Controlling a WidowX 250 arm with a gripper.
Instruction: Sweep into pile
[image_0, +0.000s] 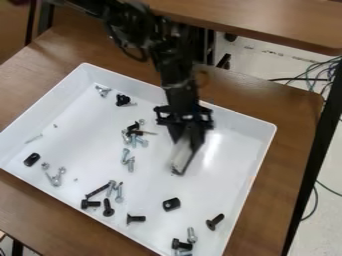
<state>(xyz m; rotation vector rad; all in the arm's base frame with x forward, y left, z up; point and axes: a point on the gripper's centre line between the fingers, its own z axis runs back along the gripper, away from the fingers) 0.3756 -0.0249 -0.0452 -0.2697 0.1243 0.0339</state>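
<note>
White tray (87, 120) held scattered black and silvery bolts (135, 219). Gripper (186, 141) clamped on pale block (180, 159), apart from central bolt cluster (134, 140).

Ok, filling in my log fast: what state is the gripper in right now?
Gripper: closed on a pale, flat tool with a dark edge; its exact kind I can't tell.

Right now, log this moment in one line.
gripper: holding pale block | position: over tray | bolts: scattered, some in small clusters | single pile: not yet formed
</note>
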